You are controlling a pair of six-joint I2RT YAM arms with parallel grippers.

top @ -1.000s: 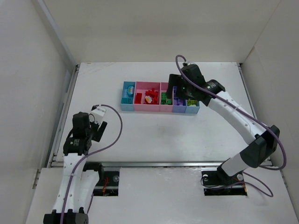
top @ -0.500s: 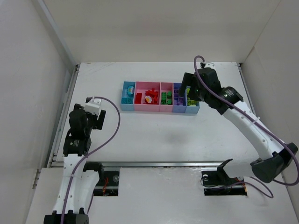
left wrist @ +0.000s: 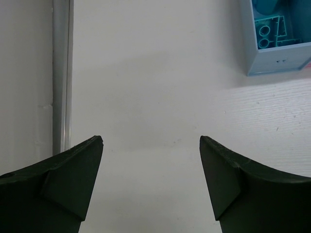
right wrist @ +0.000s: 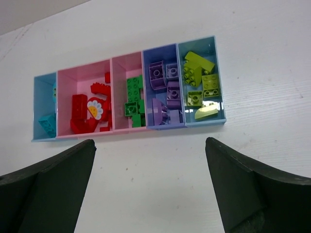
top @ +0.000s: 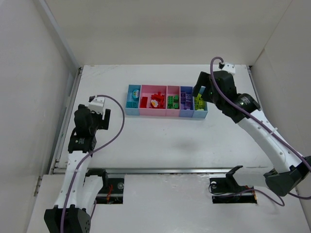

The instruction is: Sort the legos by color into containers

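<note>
The containers (right wrist: 127, 63) are a joined row of five bins, also in the top view (top: 166, 115). Each holds legos of one colour: teal (right wrist: 47, 124), red (right wrist: 80, 114), green (right wrist: 132, 99), purple (right wrist: 167, 90) and yellow-green (right wrist: 199, 73). My right gripper (right wrist: 150, 143) is open and empty, held high over the bare table just in front of the row; in the top view it (top: 200, 92) is by the row's right end. My left gripper (left wrist: 150, 141) is open and empty over bare table left of the row (top: 101, 116). The light blue end bin (left wrist: 277, 60) shows at its top right.
A metal rail (left wrist: 62, 73) runs along the table's left edge, close to the left gripper. White walls enclose the table on the left, back and right. The arm bases (top: 228, 187) sit at the near edge.
The right gripper has moved right and away from above the middle bins to the row's right end. The left wrist has shifted slightly back and turned. No lego has moved.
</note>
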